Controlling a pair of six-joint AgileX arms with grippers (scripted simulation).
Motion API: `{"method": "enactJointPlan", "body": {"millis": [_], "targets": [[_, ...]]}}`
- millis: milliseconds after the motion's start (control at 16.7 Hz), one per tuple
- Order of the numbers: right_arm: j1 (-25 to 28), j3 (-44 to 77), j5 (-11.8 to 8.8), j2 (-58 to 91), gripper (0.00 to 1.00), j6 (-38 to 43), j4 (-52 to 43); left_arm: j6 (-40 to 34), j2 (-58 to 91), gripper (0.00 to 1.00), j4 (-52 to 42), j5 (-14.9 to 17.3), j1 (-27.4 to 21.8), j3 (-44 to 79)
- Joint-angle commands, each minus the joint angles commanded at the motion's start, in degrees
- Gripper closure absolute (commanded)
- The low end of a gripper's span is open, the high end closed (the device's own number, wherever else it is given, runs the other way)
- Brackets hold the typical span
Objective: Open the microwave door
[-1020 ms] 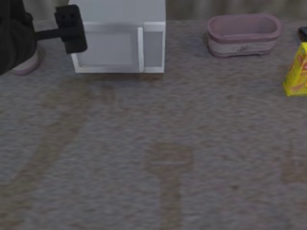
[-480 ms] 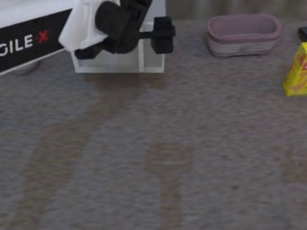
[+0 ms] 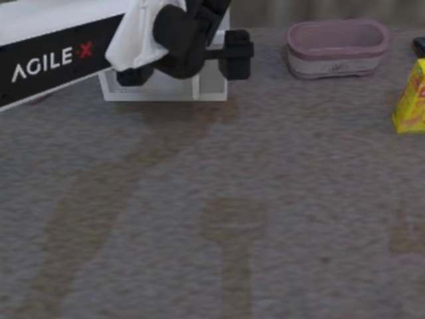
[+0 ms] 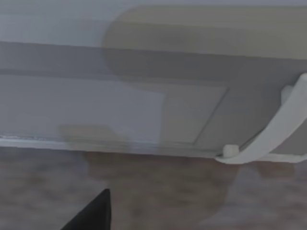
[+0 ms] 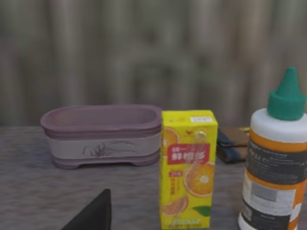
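At the far left of the table sits the microwave [image 3: 166, 80], mostly hidden under the left arm [image 3: 60, 63] reaching across its front. Left gripper [image 3: 237, 54] is out past the microwave's right front edge, over the control-strip side. Can't tell if its fingers are apart or together — top view only shows the black block end-on, and the wrist view catches a single dark fingertip [image 4: 93, 213].

Left wrist view looks along the microwave door [image 4: 96, 110]: grey window, with the white handle bar [image 4: 276, 136] standing off on its posts. Door looks flush with the body, so I judge it shut.

Step in hand, as I read it: approach/line-up on the handle, no grasp yet; handle has nothing around it.

Next move needs: bring the fingers around or behind the handle bar, then pull along an arc about the hinge on the door's left side. A straight pull risks slipping off or dragging the whole box.

Right gripper isn't in the top view; its wrist camera faces a pink tub [image 5: 103, 134], juice carton [image 5: 188, 167] and bottle [image 5: 276, 167] at the table's far right. Idle.
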Motion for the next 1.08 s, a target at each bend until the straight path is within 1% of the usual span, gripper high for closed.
{"method": "enactJointPlan", "body": {"millis": [180,480,720,1080], "targets": [[0.0,0.0,0.0,0.0,0.00,0.0,0.0,0.7,2.4,0.00,1.8,0.4,0.6,1.2],[0.0,0.0,0.0,0.0,0.00,0.0,0.0,3.0,12.0,0.00,8.1,2.1,3.1,4.7],[0.0,0.0,0.0,0.0,0.00,0.0,0.0,3.2,12.5,0.00,8.7,2.2,3.4,4.9],[0.0,0.0,0.0,0.0,0.00,0.0,0.0,3.2,12.5,0.45,8.7,2.2,3.4,4.9]]}}
